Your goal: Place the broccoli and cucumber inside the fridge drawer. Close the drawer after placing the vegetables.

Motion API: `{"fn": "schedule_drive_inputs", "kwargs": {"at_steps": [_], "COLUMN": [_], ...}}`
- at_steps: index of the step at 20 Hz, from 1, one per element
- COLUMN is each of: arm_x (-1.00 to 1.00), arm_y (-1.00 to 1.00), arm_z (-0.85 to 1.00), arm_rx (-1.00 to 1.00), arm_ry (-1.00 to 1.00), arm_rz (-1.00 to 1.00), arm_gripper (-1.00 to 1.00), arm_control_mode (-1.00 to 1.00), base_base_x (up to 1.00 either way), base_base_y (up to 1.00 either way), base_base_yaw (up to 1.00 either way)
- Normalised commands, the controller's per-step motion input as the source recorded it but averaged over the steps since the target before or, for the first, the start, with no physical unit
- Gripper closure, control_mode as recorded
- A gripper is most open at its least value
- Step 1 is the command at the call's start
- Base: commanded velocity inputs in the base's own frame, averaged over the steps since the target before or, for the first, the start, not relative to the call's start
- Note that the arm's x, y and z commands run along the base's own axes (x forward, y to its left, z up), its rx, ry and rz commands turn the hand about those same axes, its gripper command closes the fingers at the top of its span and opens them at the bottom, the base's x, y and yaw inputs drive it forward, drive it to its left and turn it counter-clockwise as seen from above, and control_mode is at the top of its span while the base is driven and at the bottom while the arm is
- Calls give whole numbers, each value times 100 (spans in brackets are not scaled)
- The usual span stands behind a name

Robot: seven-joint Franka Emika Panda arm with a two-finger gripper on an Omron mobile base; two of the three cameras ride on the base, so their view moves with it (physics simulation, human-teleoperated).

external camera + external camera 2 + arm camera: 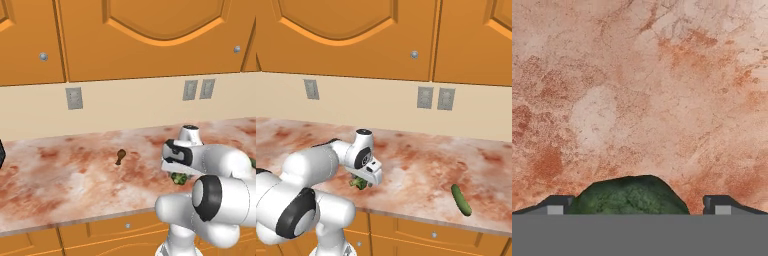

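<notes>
No writing, labels, brand marks, numbers or signs could be read anywhere in these views — not on the orange cabinet doors (150, 40), the grey wall outlets (436, 98), the marbled table (65, 175), or the robot's white arm (311, 170).
</notes>
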Motion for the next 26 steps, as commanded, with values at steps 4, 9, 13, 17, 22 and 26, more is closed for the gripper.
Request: {"fn": "schedule_drive_inputs", "kwargs": {"at_steps": [4,9,13,17,22,26], "arm_x": [-44,-36,-27,-32,-17,0], "arm_y": [1,18,24,10,3,0], "arm_z": [0,-19,-32,-34,9,89], "arm_rx": [0,0,0,0,1,2], "arm_ry": [-15,-9,-5,-8,-6,-18], "arm_rz": [-1,0,0,0,0,0], "arm_gripper": [-100,-100,-100,100,100,100], "arm_control_mode": [-100,-100,-100,-100,-100,-100], "base_base_x": [0,0,0,0,0,0], "base_base_y": [0,0,0,0,0,0], "base_base_yaw": [0,0,0,0,0,0]}}
